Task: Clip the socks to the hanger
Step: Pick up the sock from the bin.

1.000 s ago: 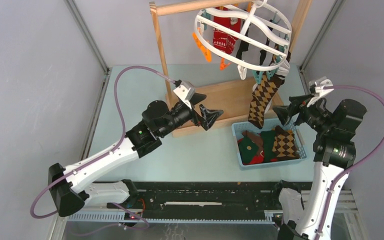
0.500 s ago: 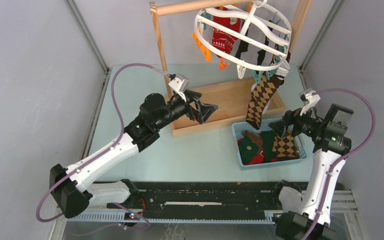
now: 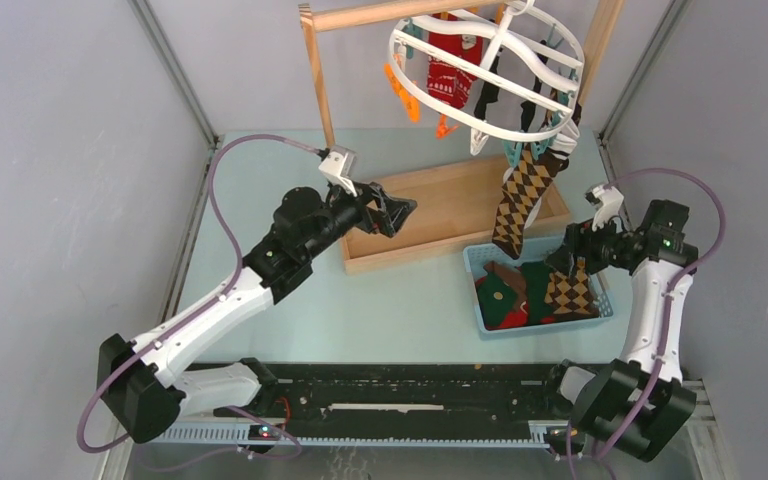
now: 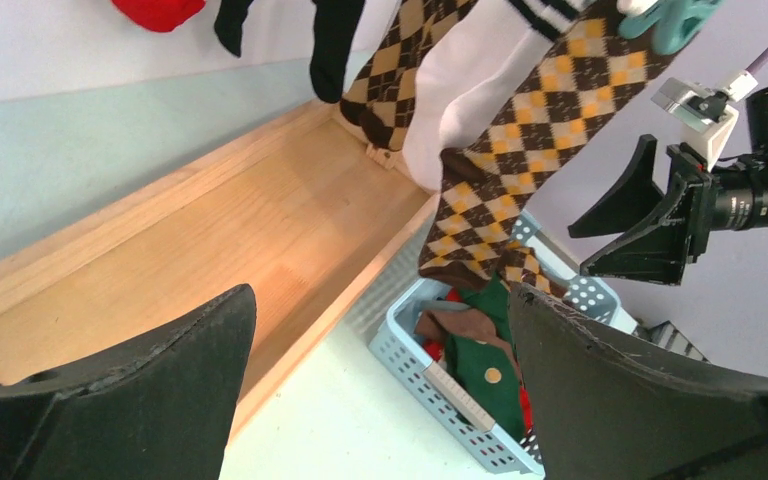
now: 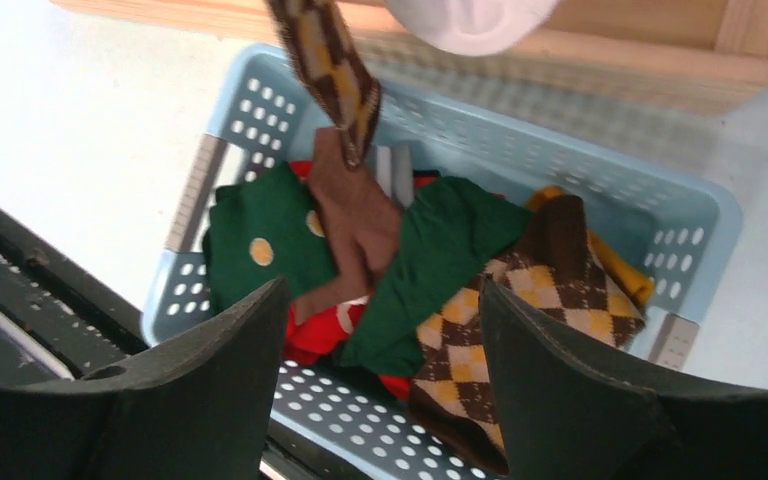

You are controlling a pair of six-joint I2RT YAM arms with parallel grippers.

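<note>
One hanger hangs above and behind the one blue basket. One hung argyle sock dangles to the basket's far rim. In the basket: two dark green pieces, one brown sock, one basket argyle sock, with red fabric beneath. Left gripper is well left of the basket, fingers spread, empty. Right gripper is just over the basket, fingers spread, holding nothing.
</note>
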